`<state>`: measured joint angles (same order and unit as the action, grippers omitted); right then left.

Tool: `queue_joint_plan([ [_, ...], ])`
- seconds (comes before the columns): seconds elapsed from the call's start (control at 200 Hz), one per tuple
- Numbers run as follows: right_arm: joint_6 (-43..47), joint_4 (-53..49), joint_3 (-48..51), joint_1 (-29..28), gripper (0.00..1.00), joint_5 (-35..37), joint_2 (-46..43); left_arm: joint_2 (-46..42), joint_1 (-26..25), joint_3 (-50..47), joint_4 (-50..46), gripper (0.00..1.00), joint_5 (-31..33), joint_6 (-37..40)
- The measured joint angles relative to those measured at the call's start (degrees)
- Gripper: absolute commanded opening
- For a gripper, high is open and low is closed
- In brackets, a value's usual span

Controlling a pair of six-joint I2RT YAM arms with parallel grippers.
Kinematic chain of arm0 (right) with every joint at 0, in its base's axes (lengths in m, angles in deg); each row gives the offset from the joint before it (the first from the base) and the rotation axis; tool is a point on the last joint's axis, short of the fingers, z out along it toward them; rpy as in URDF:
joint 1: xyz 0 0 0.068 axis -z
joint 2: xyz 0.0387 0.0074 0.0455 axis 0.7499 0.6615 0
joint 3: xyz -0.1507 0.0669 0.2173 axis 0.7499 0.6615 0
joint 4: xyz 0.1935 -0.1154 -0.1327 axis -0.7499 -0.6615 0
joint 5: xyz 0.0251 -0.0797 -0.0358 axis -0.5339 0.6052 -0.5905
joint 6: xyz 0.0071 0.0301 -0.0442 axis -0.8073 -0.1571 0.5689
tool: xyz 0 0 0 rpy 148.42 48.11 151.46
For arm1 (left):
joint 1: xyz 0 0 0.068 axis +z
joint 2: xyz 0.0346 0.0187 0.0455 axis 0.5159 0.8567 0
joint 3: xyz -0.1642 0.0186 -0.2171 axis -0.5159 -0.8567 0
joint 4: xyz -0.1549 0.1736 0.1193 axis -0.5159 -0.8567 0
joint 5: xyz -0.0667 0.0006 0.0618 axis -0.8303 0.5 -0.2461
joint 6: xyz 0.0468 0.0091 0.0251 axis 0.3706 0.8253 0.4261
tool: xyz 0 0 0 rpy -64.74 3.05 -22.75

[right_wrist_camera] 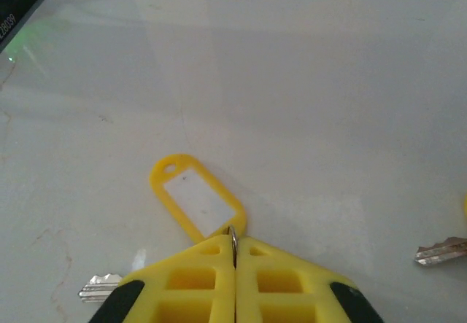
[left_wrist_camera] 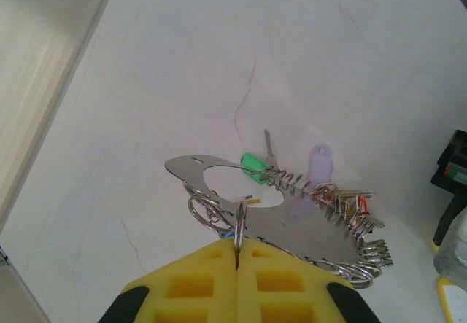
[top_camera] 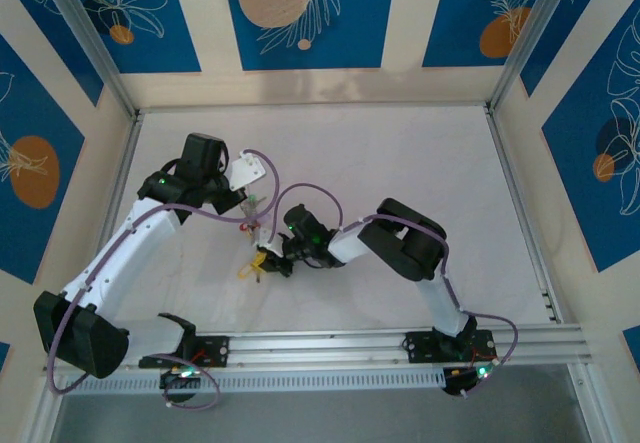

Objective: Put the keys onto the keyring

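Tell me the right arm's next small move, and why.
Probably lift the yellow-tagged key slightly off the table. The right claw looks shut on the key's small ring, yet its tag lies flat on the surface. The left claw is shut on the keyring, so the key likely has to come up before it can go there.
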<state>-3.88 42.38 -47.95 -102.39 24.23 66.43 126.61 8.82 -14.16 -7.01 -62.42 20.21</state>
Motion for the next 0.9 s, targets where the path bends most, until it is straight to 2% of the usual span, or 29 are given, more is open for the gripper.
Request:
queue_joint_plan([
  [0.195, -1.4, 1.2, 8.0, 0.0, 0.00, 0.3, -7.0, -0.9, 0.0, 0.0, -0.4, 0.00, -2.6, 1.2],
  [0.435, -6.9, 11.1, 24.0, 2.6, 0.00, 2.8, -23.0, -3.8, -0.8, -0.9, -0.6, 0.00, -12.6, 4.2],
  [0.65, -8.2, 12.3, 35.1, 5.4, 0.00, 8.0, -38.4, -2.7, -7.2, -3.0, -3.0, 0.00, -17.5, 9.2],
  [0.9, -4.1, 1.6, 37.9, 6.8, 0.00, 11.6, -58.7, 0.5, -14.8, -3.6, -2.9, 0.00, -23.1, 10.3],
])
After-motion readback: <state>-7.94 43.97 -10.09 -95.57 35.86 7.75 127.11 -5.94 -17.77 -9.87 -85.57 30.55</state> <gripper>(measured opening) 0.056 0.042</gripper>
